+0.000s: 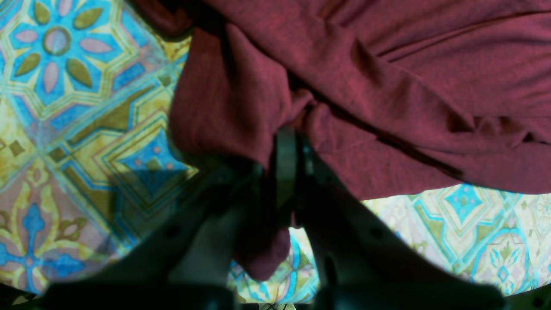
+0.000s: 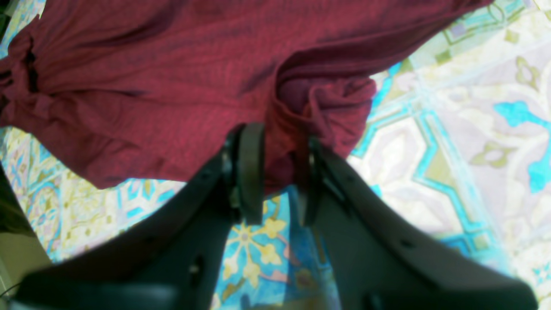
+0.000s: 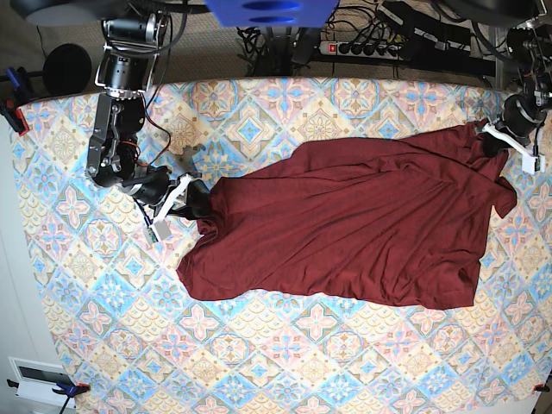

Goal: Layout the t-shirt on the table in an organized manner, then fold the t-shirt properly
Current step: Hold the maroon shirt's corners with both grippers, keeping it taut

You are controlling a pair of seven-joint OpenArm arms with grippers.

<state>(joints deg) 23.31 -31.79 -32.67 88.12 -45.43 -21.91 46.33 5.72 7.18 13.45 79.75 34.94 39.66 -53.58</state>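
The dark maroon t-shirt lies spread and wrinkled across the middle of the patterned table, stretched between the two arms. My left gripper at the far right is shut on a bunched corner of the t-shirt. In the left wrist view the cloth is pinched between the closed fingers of that gripper. My right gripper is at the shirt's left end. Its fingers stand apart, and a fold of the t-shirt sits between them at the right gripper.
A power strip and cables run along the table's far edge. A red clamp grips the left edge. Bare patterned cloth shows in front of and beside the shirt.
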